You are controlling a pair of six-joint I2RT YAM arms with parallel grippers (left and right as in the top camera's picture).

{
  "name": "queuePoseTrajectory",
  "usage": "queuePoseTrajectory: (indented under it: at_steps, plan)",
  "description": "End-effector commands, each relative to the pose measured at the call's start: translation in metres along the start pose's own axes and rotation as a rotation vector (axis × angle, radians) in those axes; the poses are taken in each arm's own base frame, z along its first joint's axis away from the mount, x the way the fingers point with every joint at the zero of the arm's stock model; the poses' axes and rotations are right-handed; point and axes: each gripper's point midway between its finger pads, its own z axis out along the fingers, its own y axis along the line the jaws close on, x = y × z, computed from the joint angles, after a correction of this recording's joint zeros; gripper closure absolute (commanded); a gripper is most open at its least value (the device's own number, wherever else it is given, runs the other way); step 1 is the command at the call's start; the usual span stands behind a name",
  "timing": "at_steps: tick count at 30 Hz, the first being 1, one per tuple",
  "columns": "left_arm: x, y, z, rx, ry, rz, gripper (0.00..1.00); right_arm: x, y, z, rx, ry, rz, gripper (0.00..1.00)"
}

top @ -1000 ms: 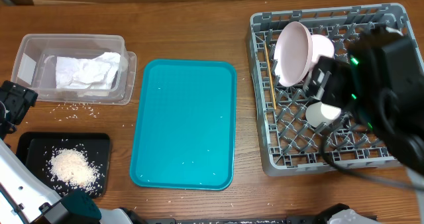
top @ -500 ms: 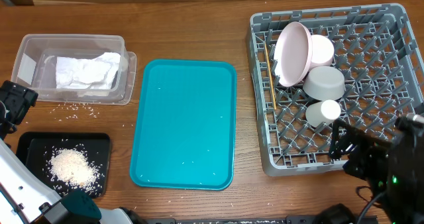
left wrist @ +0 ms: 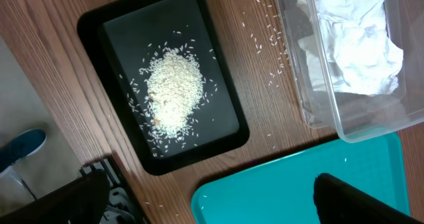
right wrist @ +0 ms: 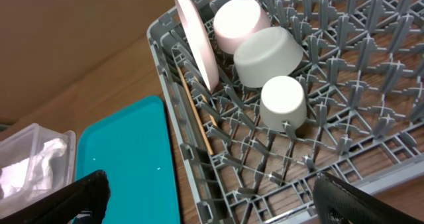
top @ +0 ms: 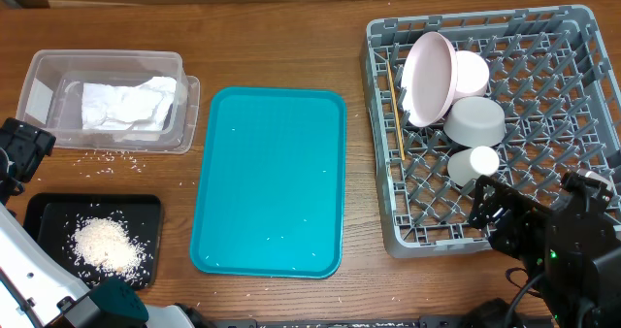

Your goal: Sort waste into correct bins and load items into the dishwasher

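- The brown wooden table (top: 272, 37) holds everything.
- The clear tub (top: 107, 54) holds white napkins (top: 126, 103).
- The black tray (top: 47, 214) holds rice (top: 105, 243).
- The grey rack (top: 582, 22) holds the plate (top: 432, 76), pink bowl (top: 473, 71), grey-green bowl (top: 475, 122), cup (top: 473, 163) and chopsticks (top: 394, 114).
- The left gripper (left wrist: 209, 184) hangs near the tub, and the right gripper (right wrist: 211, 179) by the rack. Both are spread wide and empty.

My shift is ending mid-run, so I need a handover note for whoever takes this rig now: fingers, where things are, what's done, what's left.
Left gripper: fingers open, empty, near the black tray.
Right gripper: fingers open, empty, at the rack's near edge.
Napkins are in the clear tub; the rice heap is on the black tray.
Plate, pink bowl, grey-green bowl, cup and chopsticks are in the rack.
Done: sorting and loading, as far as shown.
Left: stray grains on the table beside the tub.
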Motion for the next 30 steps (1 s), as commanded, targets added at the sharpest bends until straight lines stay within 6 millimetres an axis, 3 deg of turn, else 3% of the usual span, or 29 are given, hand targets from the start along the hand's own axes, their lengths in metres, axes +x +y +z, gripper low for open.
queuePoseTrajectory:
  at_steps: [1, 11, 19, 22, 26, 30]
  plan:
    - [0.002, 0.000, -0.004, 0.006, -0.009, 0.023, 0.00, 0.001, -0.001, 0.000, 0.005, 0.004, 0.005, 0.00]
    - [0.002, 0.000, -0.004, 0.006, -0.009, 0.023, 0.00, 0.001, -0.001, 0.000, 0.005, 0.004, 0.005, 0.00]
    - [0.002, 0.000, -0.004, 0.006, -0.009, 0.023, 0.00, 0.018, -0.020, 0.000, 0.079, 0.070, -0.023, 0.00]
    - [0.002, 0.000, -0.004, 0.006, -0.009, 0.023, 0.00, 0.015, -0.023, -0.001, 0.093, 0.052, -0.017, 0.00]
    - [0.002, 0.000, -0.004, 0.006, -0.009, 0.023, 0.00, 0.013, -0.025, 0.012, 0.077, 0.004, -0.086, 0.00]
    - [0.002, 0.000, -0.004, 0.006, -0.009, 0.023, 0.00, 0.016, -0.015, 0.033, -0.043, -0.079, -0.152, 0.00]
